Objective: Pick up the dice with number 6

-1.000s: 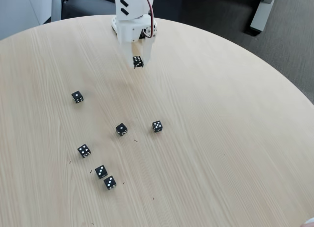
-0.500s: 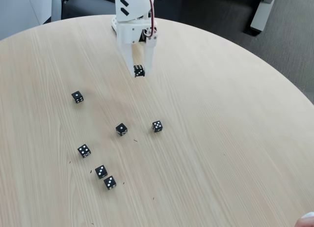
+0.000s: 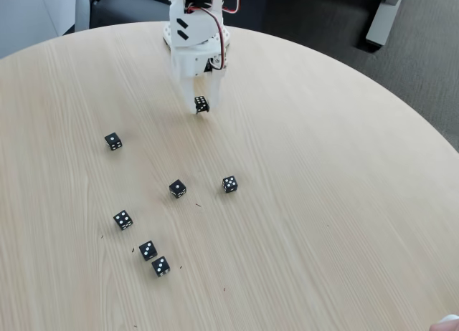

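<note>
Holding the dice with number 6 (image 3: 201,103) tight between its two white fingers, the gripper (image 3: 200,105) looks to have it off the table (image 3: 323,202), so little is left.

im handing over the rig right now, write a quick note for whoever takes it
Gripper: the white two-finger gripper is shut on the small black cube die with white pips, at the far side of the round light wooden table in the fixed view.
Die: held between the fingertips; whether it is clear of the table cannot be told.
Others: six black dice lie loose nearer the camera, including the one-pip die.
Done: the grasp.
Left: confirm the lift.
</note>
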Tool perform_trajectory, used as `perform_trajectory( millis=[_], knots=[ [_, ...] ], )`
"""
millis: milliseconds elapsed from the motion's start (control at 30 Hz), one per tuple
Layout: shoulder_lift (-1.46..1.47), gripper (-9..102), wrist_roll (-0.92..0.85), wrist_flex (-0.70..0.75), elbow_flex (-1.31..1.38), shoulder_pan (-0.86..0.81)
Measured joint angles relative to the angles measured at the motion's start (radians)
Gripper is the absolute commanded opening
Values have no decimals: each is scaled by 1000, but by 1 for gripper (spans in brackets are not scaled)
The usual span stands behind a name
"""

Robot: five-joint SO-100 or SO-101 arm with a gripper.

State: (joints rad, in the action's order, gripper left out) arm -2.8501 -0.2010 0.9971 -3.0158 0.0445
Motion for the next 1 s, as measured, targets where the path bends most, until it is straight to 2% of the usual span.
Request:
perform_trajectory(
  millis=[1000],
  knots=[
    [-2,0,40,11,-14,0]
  ],
)
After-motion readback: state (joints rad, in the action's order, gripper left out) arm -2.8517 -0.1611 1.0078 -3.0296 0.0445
